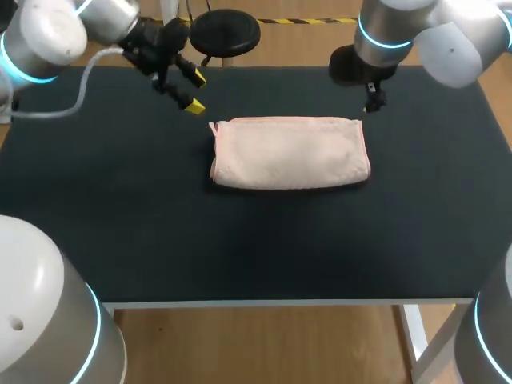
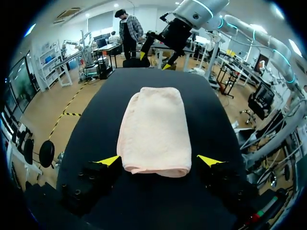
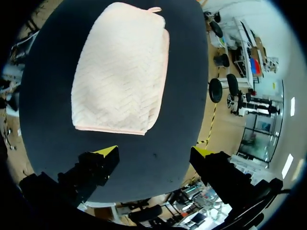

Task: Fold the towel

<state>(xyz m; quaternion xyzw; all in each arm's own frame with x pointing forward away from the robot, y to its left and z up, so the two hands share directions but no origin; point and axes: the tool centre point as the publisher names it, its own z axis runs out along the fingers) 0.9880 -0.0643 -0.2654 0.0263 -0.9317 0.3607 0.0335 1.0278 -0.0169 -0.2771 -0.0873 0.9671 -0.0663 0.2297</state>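
The pale pink towel [image 1: 290, 152] lay folded into a flat oblong on the black worktop [image 1: 240, 248], midway between the left and right edges and nearer the far edge than the near one. The left claw [image 1: 195, 91] hung off the towel's far left corner, its fingers apart and holding nothing. The right claw [image 3: 154, 151] hung by the far right corner, its fingers likewise spread wide and empty.

Robotics lab: left arm [image 1: 48, 36] and right arm [image 1: 448, 40] flank a black table [image 1: 256, 240].
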